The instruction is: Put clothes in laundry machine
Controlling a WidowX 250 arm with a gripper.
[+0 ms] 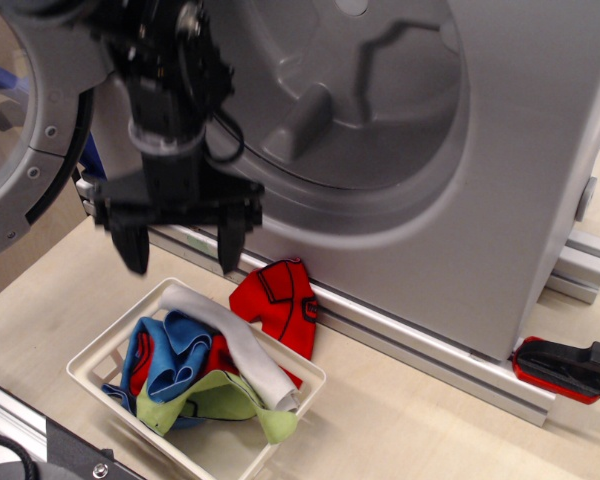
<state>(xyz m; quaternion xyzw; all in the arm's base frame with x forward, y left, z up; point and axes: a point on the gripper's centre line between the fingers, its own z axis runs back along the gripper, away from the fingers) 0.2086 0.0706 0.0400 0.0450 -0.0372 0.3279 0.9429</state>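
The gripper [181, 248] looks blurry, its jaws wide apart and holding nothing; right below them the clothes [215, 358] sit in a white basket [92, 368]; behind stands the laundry machine [500, 170]; no writing shows.

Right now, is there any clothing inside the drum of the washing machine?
No. The drum shows only bare grey plastic and its rib, while the clothes lie in the white basket and over its rim.
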